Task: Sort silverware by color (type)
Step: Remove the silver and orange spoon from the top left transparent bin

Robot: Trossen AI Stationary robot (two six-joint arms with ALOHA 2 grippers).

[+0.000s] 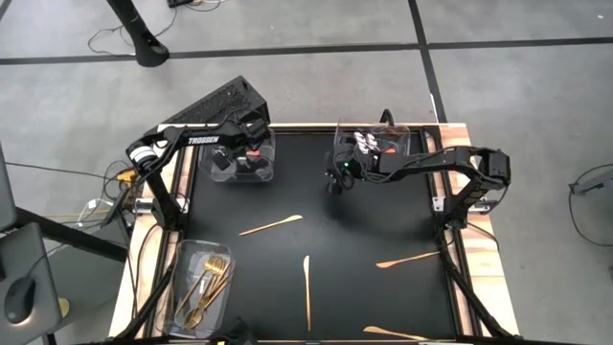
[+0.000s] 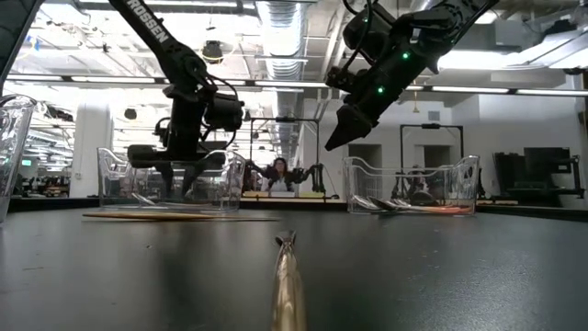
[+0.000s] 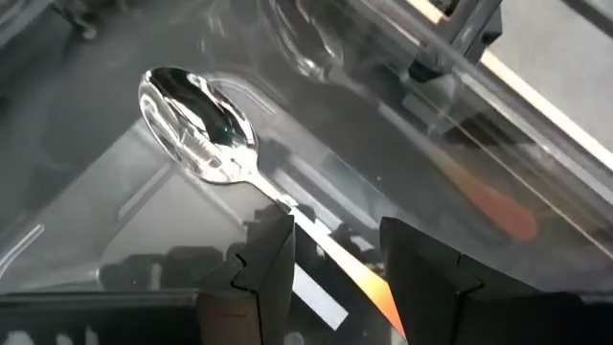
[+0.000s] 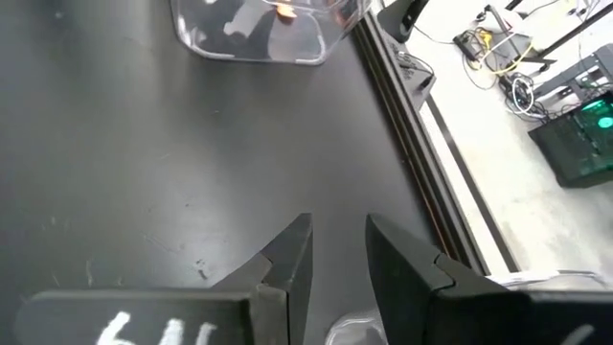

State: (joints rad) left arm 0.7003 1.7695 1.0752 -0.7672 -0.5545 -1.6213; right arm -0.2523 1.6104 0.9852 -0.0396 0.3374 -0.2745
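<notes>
Left gripper sits inside the clear tray at the far left of the table, fingers parted either side of a spoon's orange handle. The spoon, silver bowl up, lies on the tray floor. Whether the fingers touch the handle I cannot tell; looks like a drop-off just finishing, not a grip.

Right gripper hangs in the air above bare black table, just beside the far-right tray. Fingers part open, nothing between them.

Step in hand, as I judge it: spoon being placed in the left tray; right arm free to fetch. Next move calls for the left gripper to lift straight up clear of the tray walls, and the right to travel toward the near side, come down over one loose gold piece and pinch it across its thin shaft, low to the table.

Count:
- Loose gold pieces on the table: four. One left of centre, one upright at centre, one at right, one at the near edge.
- Gold forks in the near-left tray: a bundle, number unclear.
- Far-right tray: orange-handled pieces, number unclear.
- Trays: three.
</notes>
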